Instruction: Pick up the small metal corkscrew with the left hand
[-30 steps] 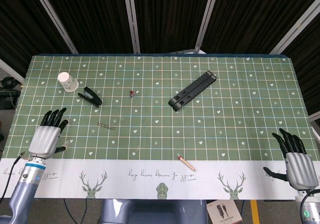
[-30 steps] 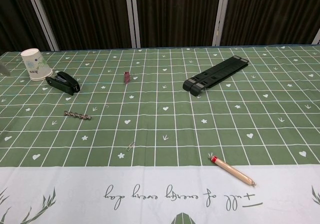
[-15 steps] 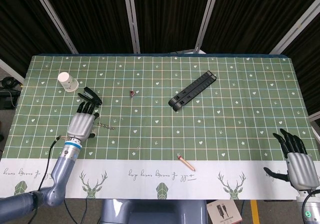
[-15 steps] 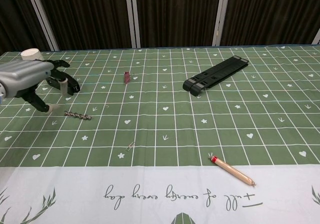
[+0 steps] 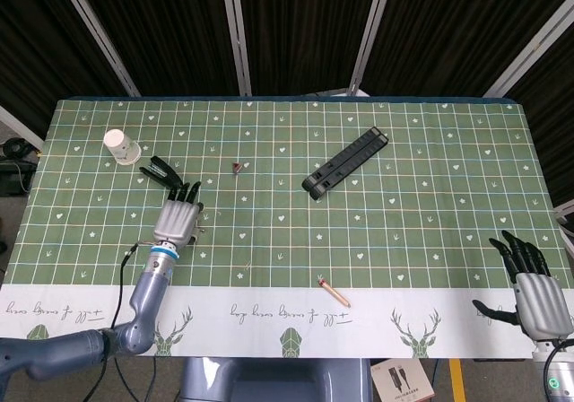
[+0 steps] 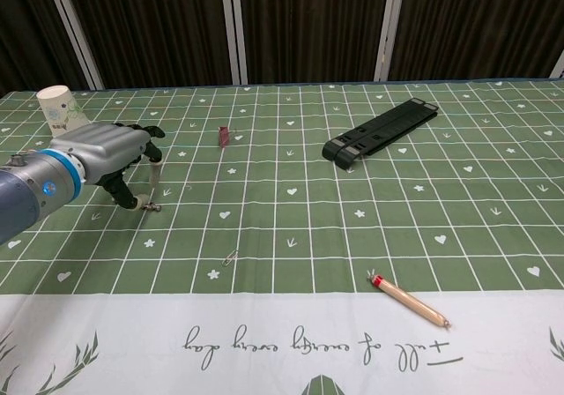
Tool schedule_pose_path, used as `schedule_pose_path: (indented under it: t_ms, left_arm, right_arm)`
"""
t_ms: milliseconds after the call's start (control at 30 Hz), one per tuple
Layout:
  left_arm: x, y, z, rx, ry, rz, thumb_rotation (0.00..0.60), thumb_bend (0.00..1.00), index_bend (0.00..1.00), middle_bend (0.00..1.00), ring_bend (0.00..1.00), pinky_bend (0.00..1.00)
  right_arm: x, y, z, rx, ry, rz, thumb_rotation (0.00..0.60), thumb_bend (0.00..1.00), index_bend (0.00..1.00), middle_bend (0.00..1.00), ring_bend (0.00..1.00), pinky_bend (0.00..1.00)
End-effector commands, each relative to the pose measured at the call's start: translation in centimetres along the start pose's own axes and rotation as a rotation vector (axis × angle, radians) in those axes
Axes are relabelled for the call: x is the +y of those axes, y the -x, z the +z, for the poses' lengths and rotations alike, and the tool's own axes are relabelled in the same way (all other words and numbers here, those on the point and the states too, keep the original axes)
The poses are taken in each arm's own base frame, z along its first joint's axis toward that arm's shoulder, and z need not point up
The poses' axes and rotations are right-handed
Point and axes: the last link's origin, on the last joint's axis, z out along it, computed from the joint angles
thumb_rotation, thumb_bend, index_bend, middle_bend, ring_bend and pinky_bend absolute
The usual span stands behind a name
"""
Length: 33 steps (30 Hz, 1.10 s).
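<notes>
Corkscrew (image 6: 152,206): small, metallic, mostly hidden beneath left hand (image 5: 178,219), fingers (image 6: 123,192) spread, holding nothing visible. Right hand (image 5: 535,296) open. Green gridded table (image 5: 377,231); dark curtains (image 5: 296,25).

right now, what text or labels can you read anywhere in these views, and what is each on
Cursive script on the tablecloth's white border: printed upside down in the chest view, roughly "full of every day", not certain.
Paper cup: faint print, too blurred to read.
Box on the floor: a picture, no legible words.
Folded black stand and pencil: no readable markings.
</notes>
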Motion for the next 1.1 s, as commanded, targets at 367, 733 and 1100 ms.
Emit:
schedule_pose_path:
  t_ms: [367, 733, 1100]
  left_arm:
    - [1.4, 1.1, 0.5, -0.036, 0.008, 0.029, 0.600, 0.32, 0.47, 0.00, 0.00, 0.00]
    - [1.4, 1.5, 0.9, -0.047, -0.002, 0.048, 0.600, 0.32, 0.51, 0.00, 0.00, 0.00]
    - [2.2, 2.0, 1.0, -0.055, 0.013, 0.043, 0.600, 0.41, 0.58, 0.00, 0.00, 0.00]
  right_arm:
    - [0.0, -0.1, 0.1, 0.002, 0.001, 0.002, 0.600, 0.04, 0.12, 0.00, 0.00, 0.03]
    - [0.0, -0.1, 0.1, 0.003, 0.002, 0.004, 0.600, 0.04, 0.12, 0.00, 0.00, 0.03]
    - [0.1, 0.0, 0.1, 0.000, 0.005, 0.007, 0.600, 0.04, 0.12, 0.00, 0.00, 0.03]
